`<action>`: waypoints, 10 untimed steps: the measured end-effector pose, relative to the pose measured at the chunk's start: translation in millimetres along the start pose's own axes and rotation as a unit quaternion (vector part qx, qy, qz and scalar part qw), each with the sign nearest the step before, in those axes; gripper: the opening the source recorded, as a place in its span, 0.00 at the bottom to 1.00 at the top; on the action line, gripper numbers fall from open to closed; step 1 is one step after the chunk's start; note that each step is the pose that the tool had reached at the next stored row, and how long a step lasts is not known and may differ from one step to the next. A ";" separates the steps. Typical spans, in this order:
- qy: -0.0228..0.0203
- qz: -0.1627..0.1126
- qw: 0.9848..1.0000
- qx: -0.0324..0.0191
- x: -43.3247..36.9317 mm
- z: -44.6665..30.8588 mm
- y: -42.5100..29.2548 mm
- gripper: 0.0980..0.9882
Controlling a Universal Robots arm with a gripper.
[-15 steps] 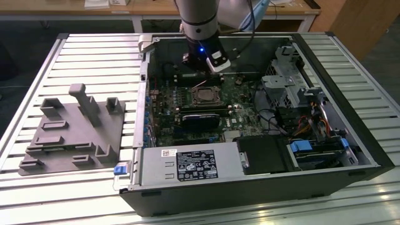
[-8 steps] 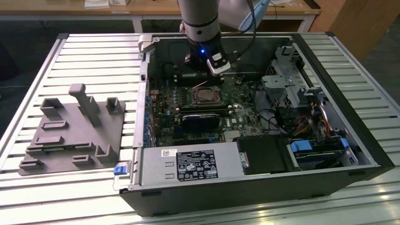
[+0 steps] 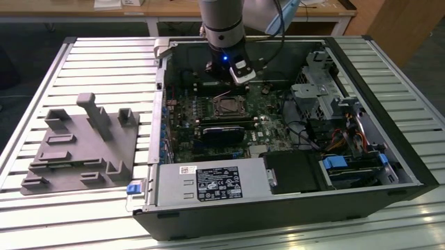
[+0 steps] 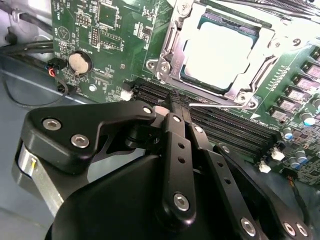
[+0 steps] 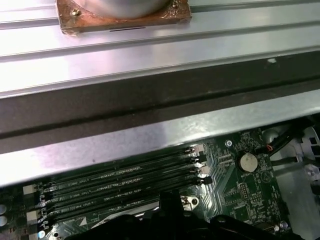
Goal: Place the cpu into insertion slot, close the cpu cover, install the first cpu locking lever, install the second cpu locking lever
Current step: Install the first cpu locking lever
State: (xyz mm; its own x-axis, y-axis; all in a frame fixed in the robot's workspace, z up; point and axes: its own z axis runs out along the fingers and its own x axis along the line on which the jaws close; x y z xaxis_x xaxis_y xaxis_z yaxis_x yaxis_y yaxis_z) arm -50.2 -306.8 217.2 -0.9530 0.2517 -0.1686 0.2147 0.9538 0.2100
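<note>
Black pincer: closed, tips at long black memory slots.
Silvery square cpu: seated — under thin silver-frame cpu cover.

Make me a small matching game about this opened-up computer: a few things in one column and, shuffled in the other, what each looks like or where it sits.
1. cpu
2. cpu cover
3. coin battery
4. grey moulded tray

A. round and silver, on the green board
B. on the slatted table, at the exterior view's left
C. pale square, seen through a window
D. silver frame with a cut-out centre

Pairs: 1-C, 2-D, 3-A, 4-B.
</note>
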 end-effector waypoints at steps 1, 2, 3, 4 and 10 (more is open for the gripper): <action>0.000 0.000 1.000 0.000 0.5 0.7 -0.3 0.01; -0.001 0.001 1.000 0.000 1.1 1.5 -0.5 0.01; -0.001 0.001 1.000 0.000 1.7 2.2 -0.7 0.01; -0.001 0.002 1.000 0.000 2.3 2.8 -0.9 0.01; -0.007 0.027 1.000 0.005 3.8 6.2 -0.3 0.01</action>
State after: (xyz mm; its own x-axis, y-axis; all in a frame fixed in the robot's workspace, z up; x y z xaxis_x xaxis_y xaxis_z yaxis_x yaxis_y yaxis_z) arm -52.6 -305.1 210.6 -0.9370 0.3052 -0.1701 0.2682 0.9402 0.2097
